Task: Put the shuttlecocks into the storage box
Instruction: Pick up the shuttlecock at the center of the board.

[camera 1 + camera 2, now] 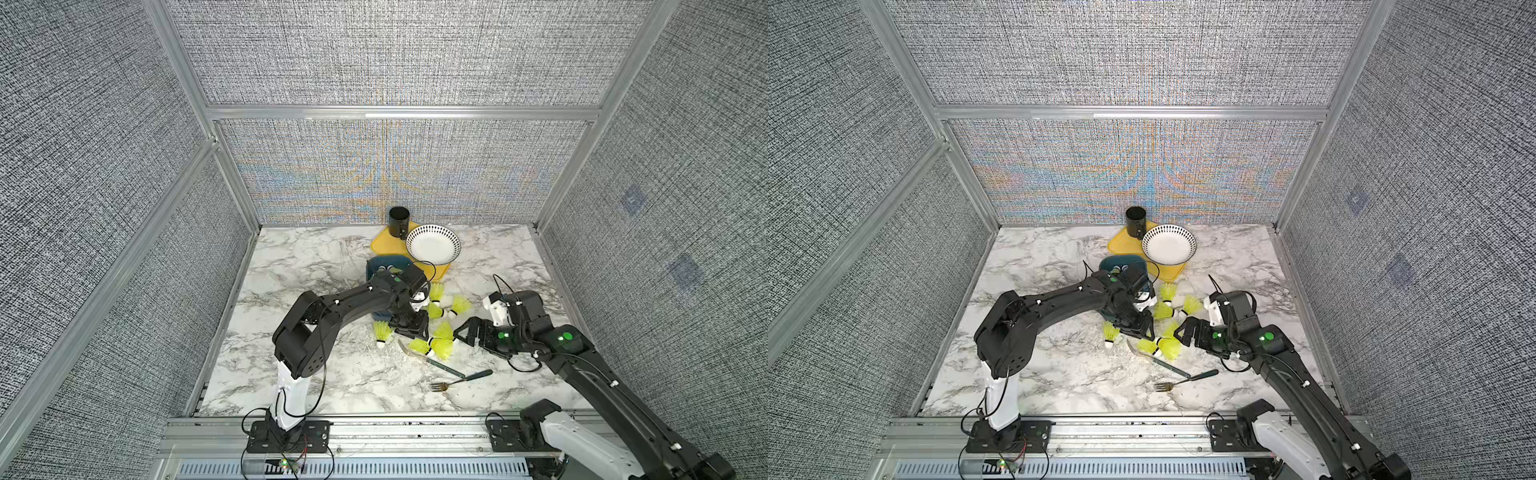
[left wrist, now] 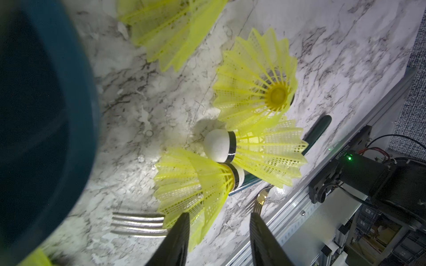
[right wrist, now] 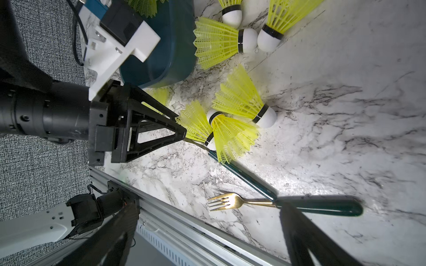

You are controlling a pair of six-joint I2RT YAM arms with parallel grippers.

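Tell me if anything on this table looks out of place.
Yes: cutlery among the shuttlecocks. A gold fork and a slim-handled fork lie on the table near the storage box, the slim one partly pinned under shuttlecocks.

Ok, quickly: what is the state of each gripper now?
Left gripper: part-way open and closing, jaws at the skirt of a shuttlecock.
Right gripper: open, empty.
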